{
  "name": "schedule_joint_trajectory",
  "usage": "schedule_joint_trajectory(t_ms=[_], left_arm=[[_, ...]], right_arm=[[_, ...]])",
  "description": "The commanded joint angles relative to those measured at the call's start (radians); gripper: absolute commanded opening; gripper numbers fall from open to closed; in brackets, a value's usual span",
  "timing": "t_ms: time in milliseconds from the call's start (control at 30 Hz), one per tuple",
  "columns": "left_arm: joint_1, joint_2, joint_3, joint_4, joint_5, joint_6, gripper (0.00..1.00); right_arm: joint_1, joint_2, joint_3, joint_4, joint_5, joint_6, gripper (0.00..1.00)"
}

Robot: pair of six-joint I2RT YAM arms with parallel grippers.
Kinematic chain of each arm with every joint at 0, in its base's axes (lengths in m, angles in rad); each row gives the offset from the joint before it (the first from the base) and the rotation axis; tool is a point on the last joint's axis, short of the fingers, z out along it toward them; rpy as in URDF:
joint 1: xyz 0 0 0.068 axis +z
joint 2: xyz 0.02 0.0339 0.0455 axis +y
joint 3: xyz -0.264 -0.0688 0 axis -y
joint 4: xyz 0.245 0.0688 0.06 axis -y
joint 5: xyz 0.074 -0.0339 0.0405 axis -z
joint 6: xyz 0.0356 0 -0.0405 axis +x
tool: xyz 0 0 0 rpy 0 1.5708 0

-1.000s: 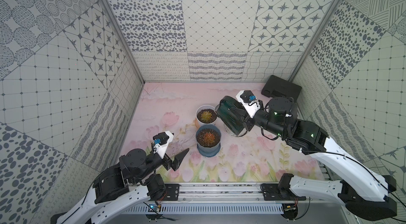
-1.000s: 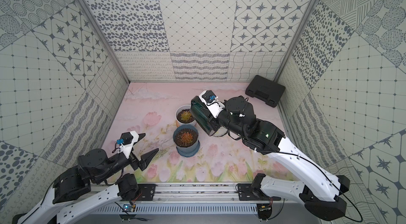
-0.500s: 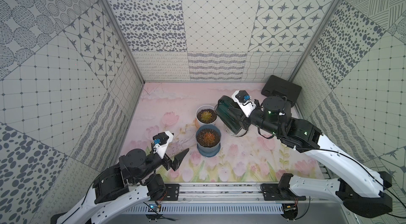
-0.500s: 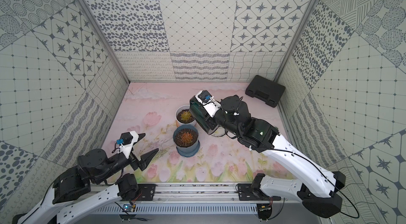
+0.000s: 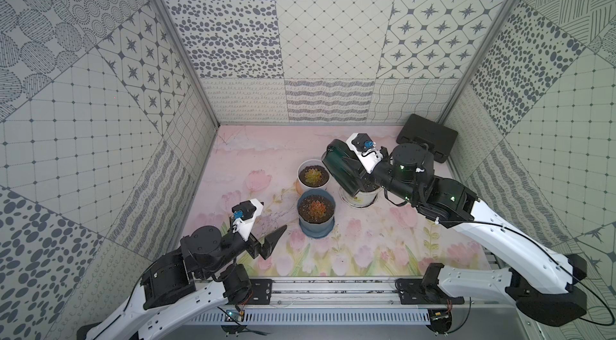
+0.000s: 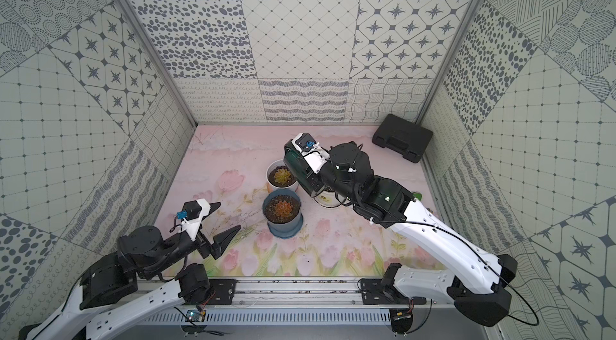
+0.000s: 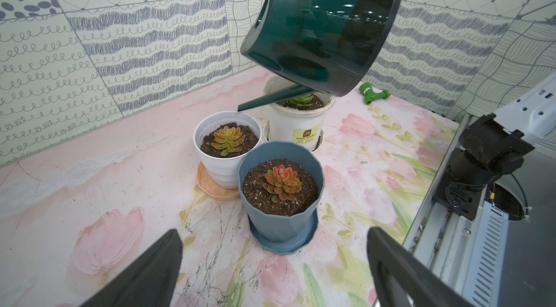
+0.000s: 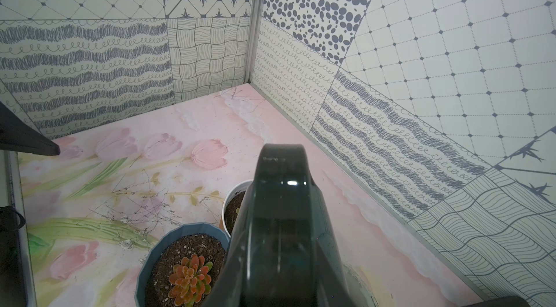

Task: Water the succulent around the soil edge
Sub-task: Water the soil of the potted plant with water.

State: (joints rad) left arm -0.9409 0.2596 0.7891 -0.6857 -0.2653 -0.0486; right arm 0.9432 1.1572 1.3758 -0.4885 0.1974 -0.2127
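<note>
My right gripper (image 5: 365, 173) is shut on a dark green watering can (image 5: 341, 168), its fingers hidden behind the can. The can hangs tilted above a tall white labelled pot (image 7: 296, 128) holding a green succulent (image 7: 301, 100). Its spout (image 7: 264, 101) reaches over that pot's rim toward a small white pot (image 7: 225, 167) with a yellow-green succulent (image 7: 227, 140). Nearest the front, a blue pot (image 7: 281, 224) holds an orange-red succulent (image 7: 281, 183). No water shows. My left gripper (image 7: 273, 242) stands open and empty, low near the front left, facing the blue pot.
A black case (image 5: 426, 136) lies in the back right corner. A green hose connector (image 7: 373, 95) rests on the mat to the right of the labelled pot. Patterned walls close three sides, and a metal rail (image 5: 333, 288) runs along the front edge.
My right arm has carried the watering can slightly left and toward the back. The left arm has not moved.
</note>
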Motion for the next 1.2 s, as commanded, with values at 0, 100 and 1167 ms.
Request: schedule_joint_trajectory(t_ms=[0,100,1167], left_arm=[[-0.001,-0.007,-0.003,0.015,-0.002,0.022,0.99],[-0.001,-0.007,-0.002,0.015,-0.002,0.023,0.99],[0.001,0.010,-0.013,0.023,-0.030,0.022,0.98]], right_arm=[[0.003,0.009,0.000,0.117,0.000,-0.015,0.00],[0.005,0.018,-0.003,0.122,0.005,-0.019,0.00],[0.005,-0.830,-0.969,0.942,0.023,0.150,0.00]])
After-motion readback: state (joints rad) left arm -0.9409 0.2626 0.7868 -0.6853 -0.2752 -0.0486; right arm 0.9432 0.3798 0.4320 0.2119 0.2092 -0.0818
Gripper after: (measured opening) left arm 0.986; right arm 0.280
